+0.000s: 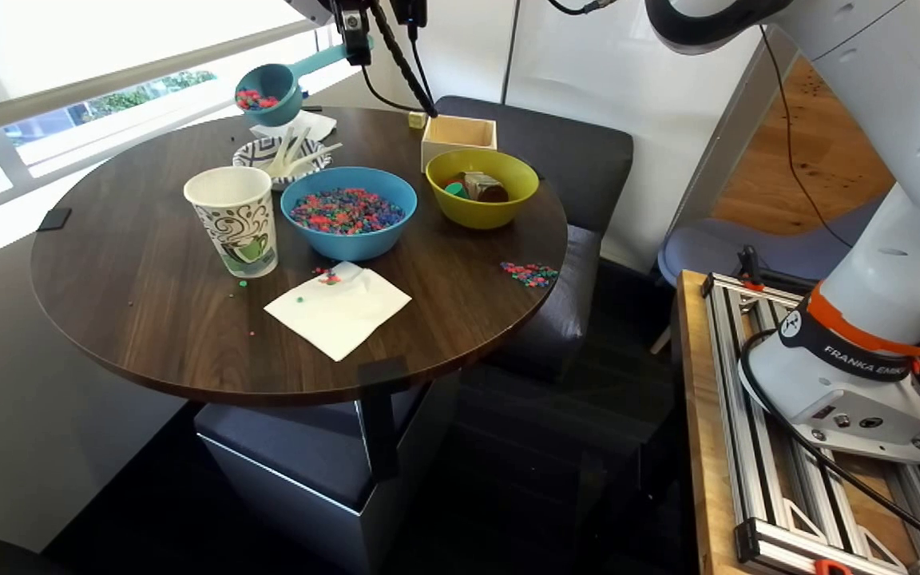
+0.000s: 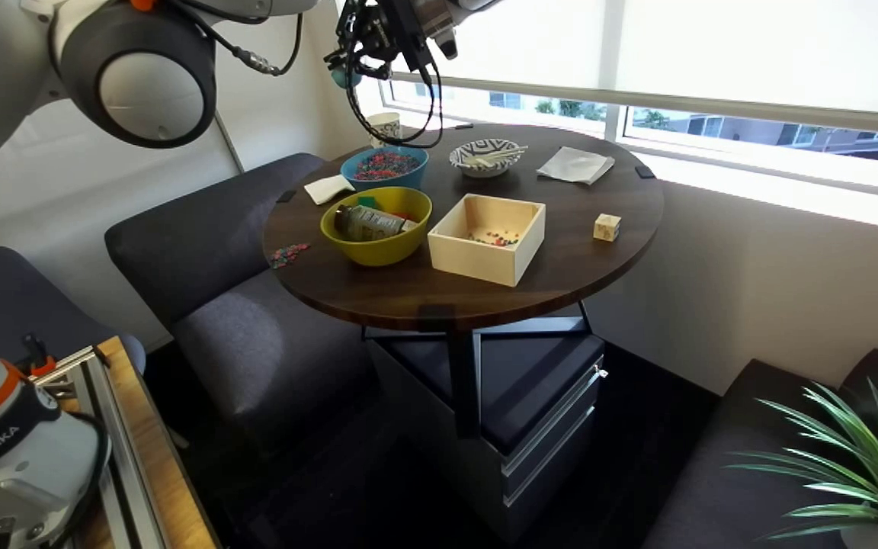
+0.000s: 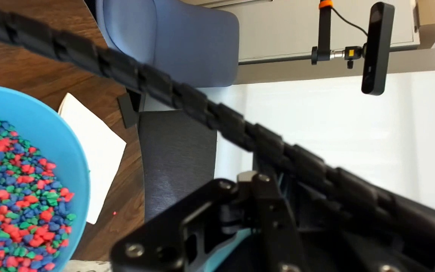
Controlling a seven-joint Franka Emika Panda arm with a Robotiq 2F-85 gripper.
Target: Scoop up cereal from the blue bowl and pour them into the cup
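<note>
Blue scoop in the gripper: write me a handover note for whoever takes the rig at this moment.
Gripper: closed on the blue scoop, which hangs above the table.
Things: the blue bowl holds plenty more cereal; the cup stands upright beside it.
Done: scoop loaded with cereal.
Left: probably bring it over the cup and tip it. The cup's bottom is hidden, so its contents can't be told.
</note>
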